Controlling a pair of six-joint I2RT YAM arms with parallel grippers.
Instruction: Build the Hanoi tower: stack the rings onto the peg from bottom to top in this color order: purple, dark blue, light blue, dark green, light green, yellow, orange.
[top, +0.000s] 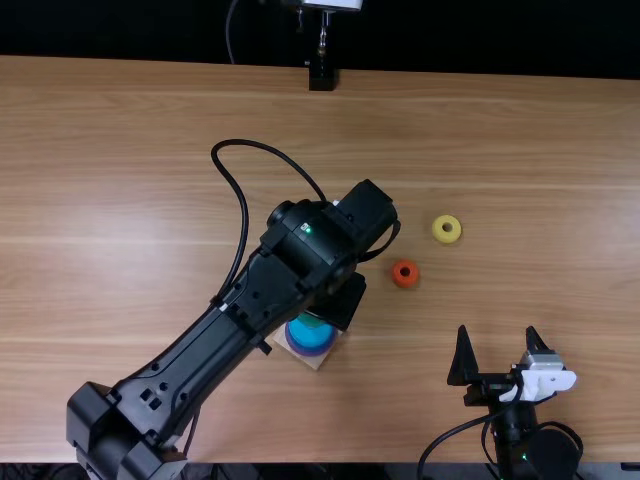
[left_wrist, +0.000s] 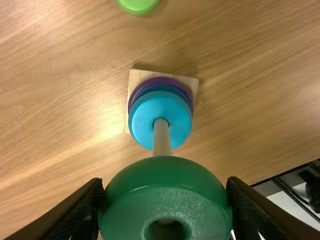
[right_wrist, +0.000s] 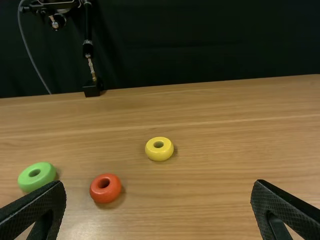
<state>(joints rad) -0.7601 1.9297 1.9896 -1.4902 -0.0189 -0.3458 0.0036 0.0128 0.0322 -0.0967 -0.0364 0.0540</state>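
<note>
Left gripper (left_wrist: 165, 185) clasping dark green ring (left_wrist: 122, 202) near top of peg (left_wrist: 161, 137); light blue ring (left_wrist: 142, 117) encircling peg below. Placing step running, likely needing only release. Right gripper (top: 500, 350) gaping, well apart from peg.

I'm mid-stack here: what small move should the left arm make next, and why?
Probably open the left gripper to let the dark green ring drop down the peg. It holds that ring above the light blue ring, and dark green comes next; the ring hides the peg's tip, so I'd check alignment first.
</note>
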